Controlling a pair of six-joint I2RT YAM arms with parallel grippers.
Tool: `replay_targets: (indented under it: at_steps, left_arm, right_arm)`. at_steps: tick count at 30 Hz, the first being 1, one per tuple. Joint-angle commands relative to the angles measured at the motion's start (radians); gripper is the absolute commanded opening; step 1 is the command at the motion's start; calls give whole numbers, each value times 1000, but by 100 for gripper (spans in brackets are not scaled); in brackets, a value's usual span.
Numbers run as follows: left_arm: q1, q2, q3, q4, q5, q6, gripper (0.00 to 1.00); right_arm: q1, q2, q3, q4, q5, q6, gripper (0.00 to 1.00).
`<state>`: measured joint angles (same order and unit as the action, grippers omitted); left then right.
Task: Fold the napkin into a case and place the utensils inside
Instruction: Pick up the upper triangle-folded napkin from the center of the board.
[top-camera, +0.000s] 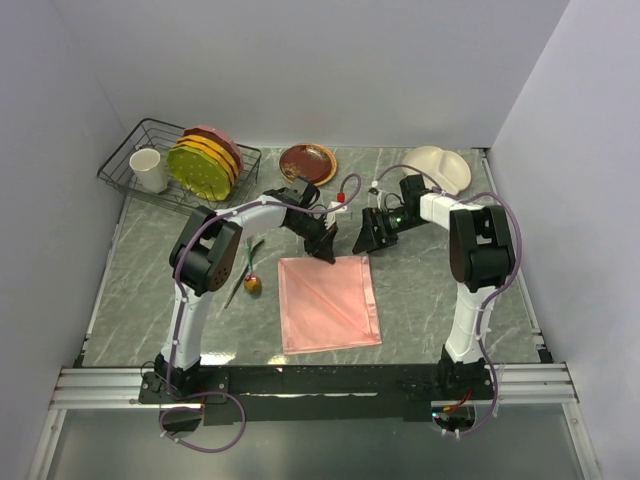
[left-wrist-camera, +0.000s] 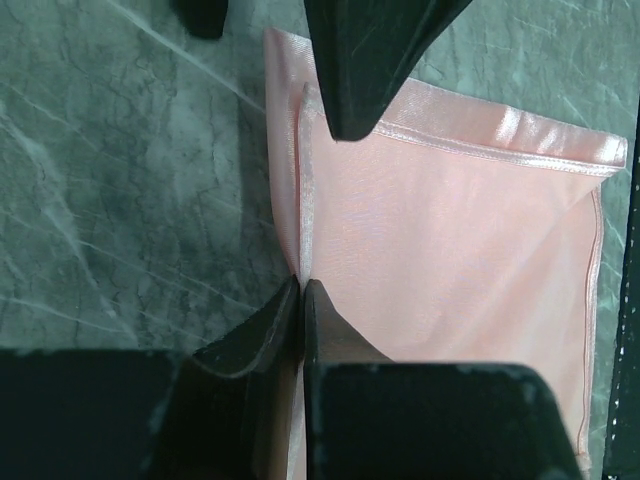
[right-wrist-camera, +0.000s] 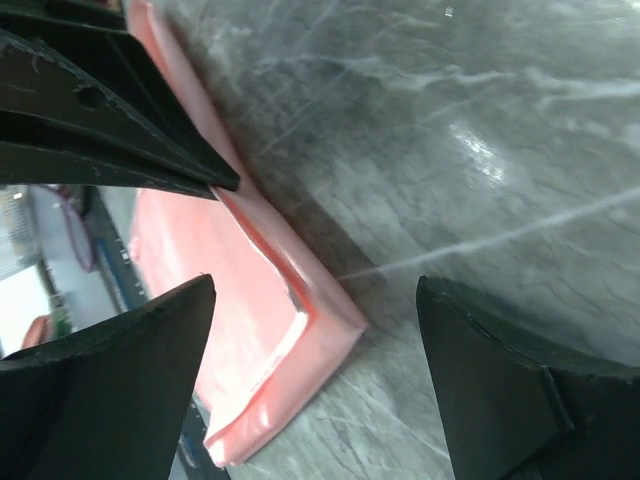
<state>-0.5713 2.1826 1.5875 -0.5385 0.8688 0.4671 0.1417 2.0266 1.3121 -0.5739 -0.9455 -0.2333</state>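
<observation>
At the table's (top-camera: 150, 300) middle, the left gripper (left-wrist-camera: 301, 295) pinches the folded napkin (left-wrist-camera: 450, 260) at its far edge (2 layers); the right gripper (right-wrist-camera: 315, 290) hovers beside, jaws spread wide.

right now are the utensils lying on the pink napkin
No, the utensils lie on the table to the left of the napkin, apart from it.

Pink satin napkin (left-wrist-camera: 450, 250) lying folded on green marbled table (left-wrist-camera: 120, 200), left gripper (left-wrist-camera: 301, 292) pinched onto its far folded edge, stitched hem along top.
</observation>
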Motion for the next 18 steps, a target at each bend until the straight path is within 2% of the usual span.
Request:
replay_targets:
  at_steps: [1,3,6,8,18]
  left_arm:
    - [-4,-60,0,26,58,67,11]
    - [-2,-61,-1,14,65,79,11]
    - [-4,-66,-7,5,65,91,11]
    - [-2,-70,-14,5,68,99,11]
    - [-2,-103,-61,55,82,88,11]
  right_arm:
    - [13,60,44,-86,-45,-58,88]
    - [13,90,61,-96,-53,-49,87]
    - [13,119,96,-135,-64,-54,76]
    - [13,126,102,-145,-67,-58,72]
    - [25,225,168,-276,-45,-89,71]
